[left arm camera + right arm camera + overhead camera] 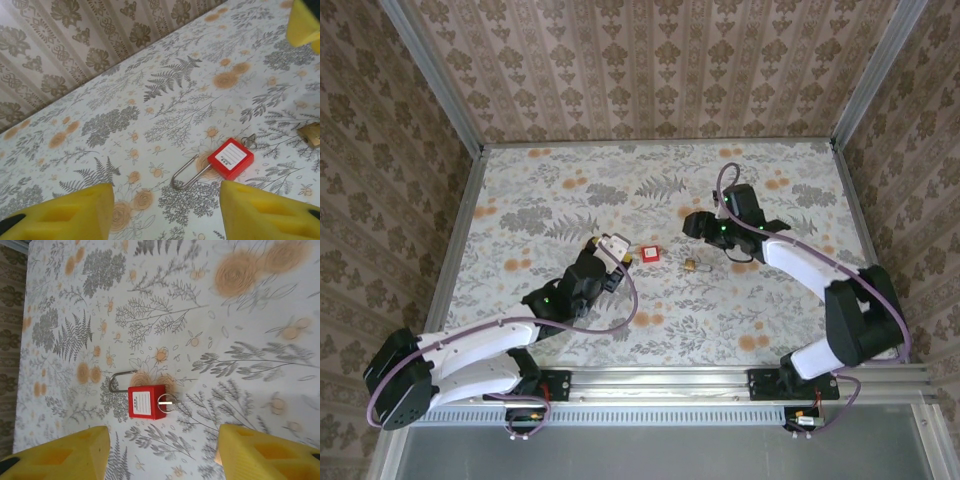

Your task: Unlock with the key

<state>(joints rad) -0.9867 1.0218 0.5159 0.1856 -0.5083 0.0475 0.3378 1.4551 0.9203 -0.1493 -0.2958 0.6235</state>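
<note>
Lying between left gripper [165,192] and right gripper [162,432] (both wide, empty): red padlock [231,158], key [166,401] at its base, brass lock [311,134] near.

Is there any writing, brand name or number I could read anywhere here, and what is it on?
white label on the red padlock: a few dark printed lines, too small and blurred to read.
Nothing else carries readable text. The table cover and the walls show floral patterns, with no words or numbers.
</note>
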